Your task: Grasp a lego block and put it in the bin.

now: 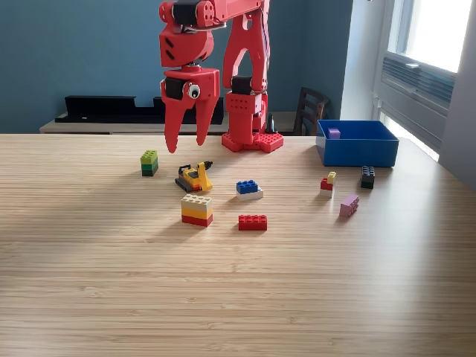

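A wide wooden table (238, 297) fills the exterior view, with a blue wall behind it. A red arm (245, 74) stands at the table's far edge, to the left of the bin. Its gripper (187, 145) hangs in the air pointing down, jaws partly open and holding nothing, above and slightly behind the yellow toy excavator.

The bin (357, 152), blue and open-topped, sits at the far right of the table. One small purple block (334, 133) already lies inside it, so it seems one delivery may be done.

Everything else is loose on the table, all to the left of or in front of the bin. Farthest left is a green stack (149, 162). Closer in come the yellow toy excavator, a cream, yellow and red stack (197, 210), a blue and white block (248, 190) and a flat red block (253, 222). Just in front of the bin are a small red and yellow piece (327, 181), a dark block (367, 176) and a pink block (349, 204).

By my reading, no block is gripped now; choosing, grasping, carrying and dropping all remain.
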`<action>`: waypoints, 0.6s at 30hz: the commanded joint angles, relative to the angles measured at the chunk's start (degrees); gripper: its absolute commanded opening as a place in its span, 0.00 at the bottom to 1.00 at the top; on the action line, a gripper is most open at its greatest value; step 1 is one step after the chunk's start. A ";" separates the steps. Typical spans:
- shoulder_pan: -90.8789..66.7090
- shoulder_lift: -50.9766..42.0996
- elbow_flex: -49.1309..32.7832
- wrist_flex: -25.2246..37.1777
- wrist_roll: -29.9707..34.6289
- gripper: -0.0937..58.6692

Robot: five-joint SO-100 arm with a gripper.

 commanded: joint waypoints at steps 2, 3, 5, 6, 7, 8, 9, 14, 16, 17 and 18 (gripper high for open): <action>0.09 3.96 6.94 -7.65 -0.53 0.45; 0.09 3.96 8.00 -8.70 -0.53 0.45; 0.09 3.96 9.32 -10.02 -0.53 0.45; 0.18 3.96 9.76 -10.55 -0.53 0.45; 0.26 3.96 10.11 -10.99 -0.35 0.45; 0.35 4.04 10.55 -11.51 -0.26 0.45; 0.35 4.04 10.81 -12.04 -0.09 0.44; 0.44 4.13 12.13 -14.41 1.14 0.43; 0.44 4.13 12.74 -15.47 1.76 0.43; 0.44 4.13 13.10 -16.00 2.11 0.43; 0.53 4.22 13.45 -16.44 2.46 0.43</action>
